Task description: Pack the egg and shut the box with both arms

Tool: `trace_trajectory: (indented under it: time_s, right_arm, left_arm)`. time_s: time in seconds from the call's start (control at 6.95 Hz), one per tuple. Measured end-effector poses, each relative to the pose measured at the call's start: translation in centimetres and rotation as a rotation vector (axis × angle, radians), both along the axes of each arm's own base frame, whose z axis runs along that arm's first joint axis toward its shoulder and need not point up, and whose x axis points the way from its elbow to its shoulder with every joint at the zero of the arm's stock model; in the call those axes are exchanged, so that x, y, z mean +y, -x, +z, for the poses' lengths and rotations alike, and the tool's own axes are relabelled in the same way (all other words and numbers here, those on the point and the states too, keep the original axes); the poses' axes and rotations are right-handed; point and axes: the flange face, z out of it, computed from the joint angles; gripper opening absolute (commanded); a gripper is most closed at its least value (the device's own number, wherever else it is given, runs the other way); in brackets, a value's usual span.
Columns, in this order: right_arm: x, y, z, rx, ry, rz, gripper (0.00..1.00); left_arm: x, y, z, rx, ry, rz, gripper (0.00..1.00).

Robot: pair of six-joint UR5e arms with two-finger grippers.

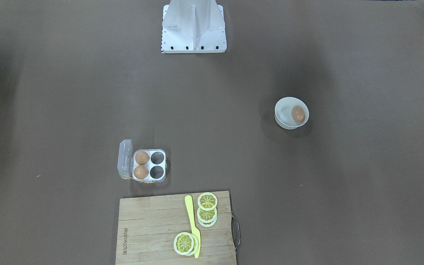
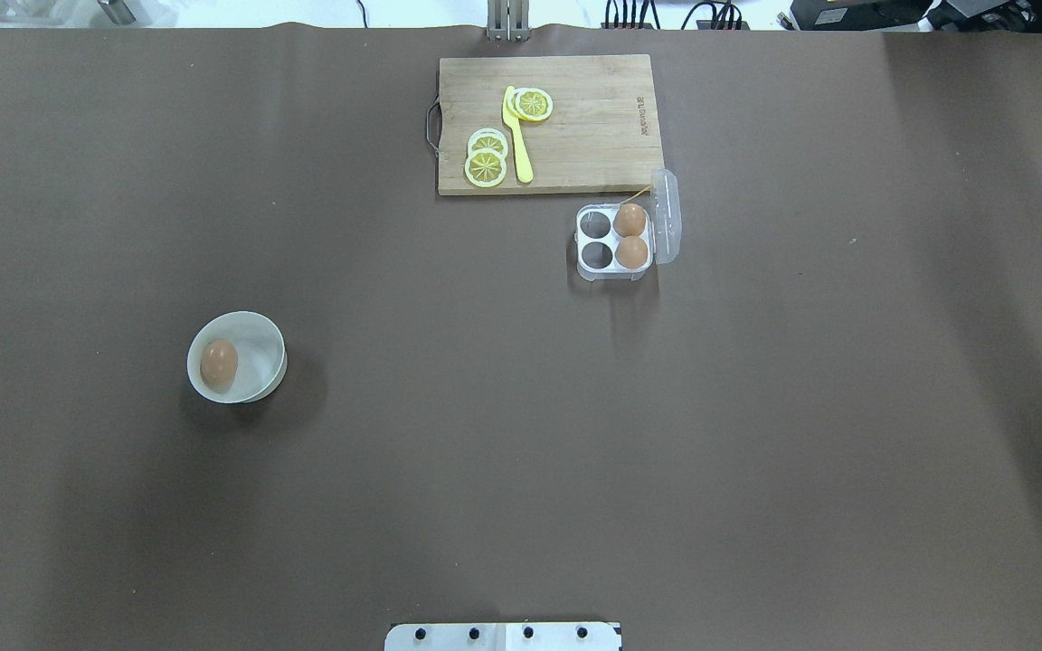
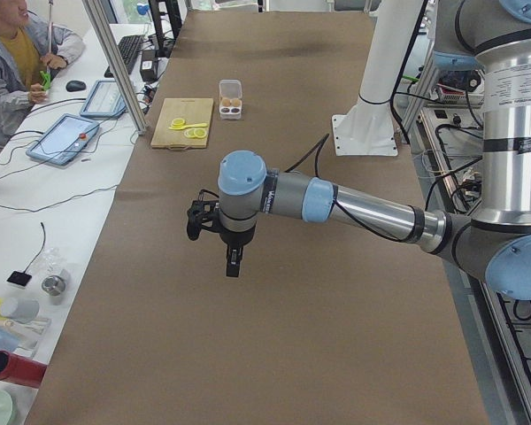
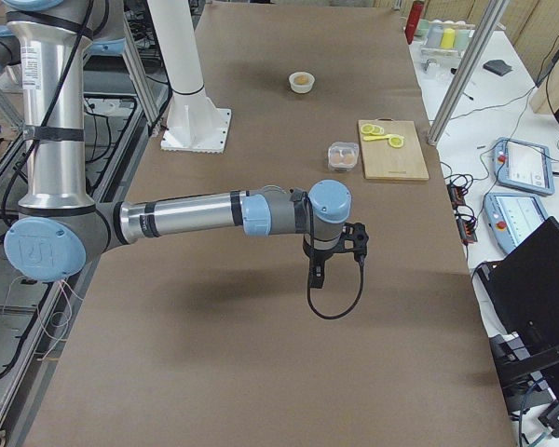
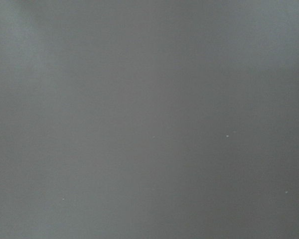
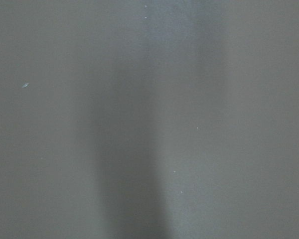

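Brown bench [image 2: 521, 452] below me, left arm [image 3: 363, 205] and right arm [image 4: 186, 216] both hanging over bare paper. Jaws open or closed? Side views only, so I cannot tell for either. White bowl [image 2: 259, 339] seems well inboard of my left jaws. Box [image 2: 611, 240], lid open, well beyond my right jaws. Egg [image 2: 219, 362] in that bowl.

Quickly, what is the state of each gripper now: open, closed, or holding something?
Left gripper: cannot be told, it shows only in a side view.
Right gripper: cannot be told, for the same reason.
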Motion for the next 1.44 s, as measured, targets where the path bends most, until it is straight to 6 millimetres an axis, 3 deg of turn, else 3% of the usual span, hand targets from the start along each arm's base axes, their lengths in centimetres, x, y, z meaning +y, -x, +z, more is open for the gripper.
trace_trajectory:
  time_s: [0.29, 0.43, 0.58, 0.72, 1.01, 1.15, 1.44]
  right_arm:
    - [0.0, 1.0, -0.8, -0.026, -0.009, -0.019, 1.00]
    - [0.0, 1.2, -1.0, -0.028, -0.018, -0.026, 1.00]
    - [-0.1, 1.6, -1.2, -0.030, -0.040, -0.035, 1.00]
    - [-0.1, 2.0, -1.2, -0.031, -0.061, -0.042, 1.00]
    - [0.1, 2.3, -0.9, -0.031, -0.069, -0.047, 1.00]
    - [0.2, 2.3, -0.6, -0.031, -0.066, -0.048, 1.00]
    - [0.3, 2.4, -0.2, -0.031, -0.057, -0.050, 1.00]
  left_arm:
    - [-1.6, -10.2, -8.4, 0.062, 0.041, 0.001, 0.98]
    - [-1.8, -15.3, -11.4, 0.083, 0.091, -0.006, 0.98]
    - [-1.6, -21.2, -13.6, 0.068, 0.138, -0.021, 0.86]
    - [-1.2, -27.0, -15.0, 0.034, 0.153, -0.021, 0.67]
    - [-0.8, -35.9, -15.1, -0.029, 0.155, 0.034, 0.63]
    - [-0.3, -39.1, -14.5, -0.061, 0.155, 0.057, 0.63]
    - [0.1, -42.1, -13.1, -0.090, 0.153, 0.077, 0.63]
